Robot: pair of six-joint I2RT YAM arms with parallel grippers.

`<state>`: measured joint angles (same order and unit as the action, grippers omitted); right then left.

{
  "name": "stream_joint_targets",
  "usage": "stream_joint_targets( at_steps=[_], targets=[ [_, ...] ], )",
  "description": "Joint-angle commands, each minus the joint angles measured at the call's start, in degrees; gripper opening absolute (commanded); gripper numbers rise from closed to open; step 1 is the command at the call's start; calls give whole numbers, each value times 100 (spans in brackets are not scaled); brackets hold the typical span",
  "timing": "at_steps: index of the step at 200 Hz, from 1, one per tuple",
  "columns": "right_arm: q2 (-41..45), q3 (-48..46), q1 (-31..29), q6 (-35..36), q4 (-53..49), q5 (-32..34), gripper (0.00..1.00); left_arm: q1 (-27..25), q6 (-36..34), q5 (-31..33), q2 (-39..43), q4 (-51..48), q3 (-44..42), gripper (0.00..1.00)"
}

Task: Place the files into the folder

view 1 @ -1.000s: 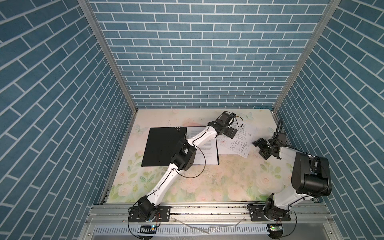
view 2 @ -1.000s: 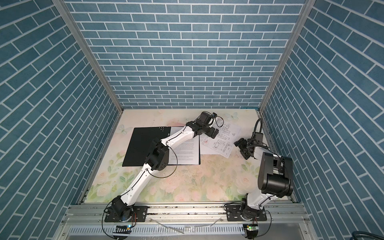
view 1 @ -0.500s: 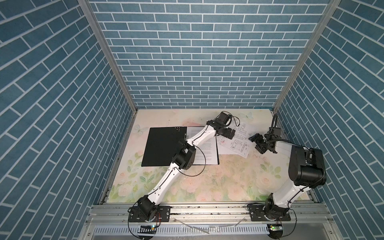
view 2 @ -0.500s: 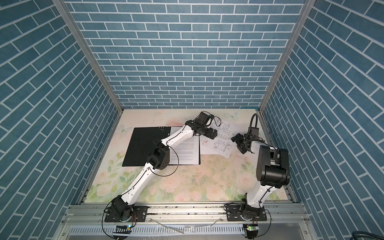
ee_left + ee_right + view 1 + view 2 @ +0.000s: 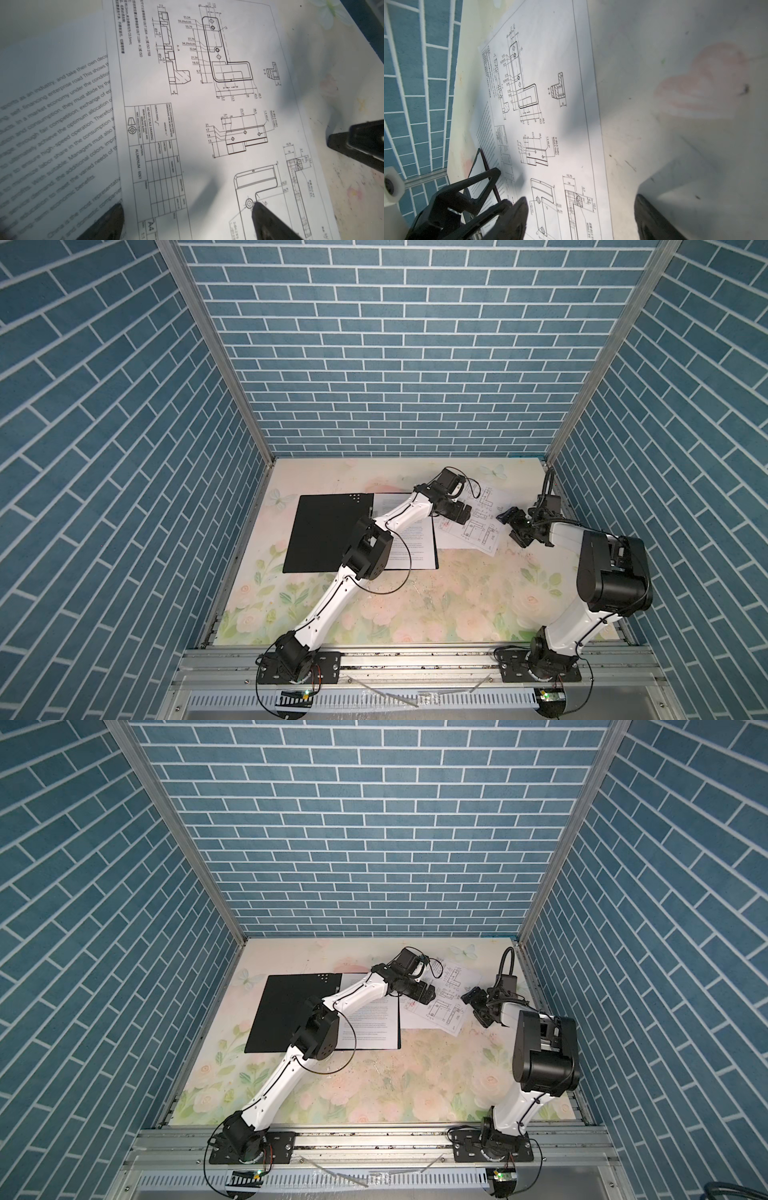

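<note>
In a top view the left arm (image 5: 328,610) runs diagonally from its base at the near rail across the open folder (image 5: 322,537). Its elbow is raised above the folder's middle and its wrist bends down, so the left pincer (image 5: 462,515) hangs low over the inner side of the drawing sheet (image 5: 478,533). The right arm (image 5: 611,572) stands folded by the right wall with its forearm reaching left, and the right pincer (image 5: 514,526) sits at the sheet's outer edge. The folder lies flat on the floral desk (image 5: 436,605) toward the back left, black inside up. A text sheet (image 5: 415,543) rests on its right half, and the drawing sheet lies askew just to the right. Both top views give this layout, but neither shows the jaws clearly. The left wrist view shows the left pincer (image 5: 187,205) released, its jaws spread wide with nothing between them. One tip is over the text sheet (image 5: 58,116) and the other over a printed bracket on the drawing sheet (image 5: 207,108), whose edge overlaps the text sheet. A dark finger of the right pincer (image 5: 357,145) shows over bare desk. The right wrist view shows the right pincer (image 5: 579,205) also released, straddling the drawing sheet's edge with one finger above paper and one above desk. I cannot tell whether they touch. The left pincer's open-frame fingers (image 5: 477,187) show beyond.
</note>
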<state>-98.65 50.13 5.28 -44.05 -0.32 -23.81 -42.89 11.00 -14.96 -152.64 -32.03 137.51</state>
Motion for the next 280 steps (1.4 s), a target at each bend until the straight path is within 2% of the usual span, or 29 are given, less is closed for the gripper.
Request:
stream_joint_targets(
  at_steps=[1, 51, 112, 137, 172, 224, 280],
  targets=[
    [-63, -404, -80, 2, -522, -26, 80, -223, 85, -272, 87, -434, -373, 97],
    [168, -808, -108, -24, -430, -153, 80, -331, 186, -314, 376, -248, -998, 96],
    [358, -1349, -209, -11, -163, -516, 80, -621, 331, -385, 977, 424, -2072, 97],
    [493, -1440, -211, 51, -303, -375, 80, -632, 398, -351, 1030, 547, -2261, 96],
    [715, -1113, -203, 329, -876, 60, 81, -533, 165, 55, 1219, 435, -2123, 98],
    [779, -356, -163, 576, -1228, 535, 87, -319, -102, 11, 1167, 90, -1197, 100],
    [130, 607, 50, 900, -1399, 869, 89, -77, -184, 191, 490, -446, -143, 100]
  ],
)
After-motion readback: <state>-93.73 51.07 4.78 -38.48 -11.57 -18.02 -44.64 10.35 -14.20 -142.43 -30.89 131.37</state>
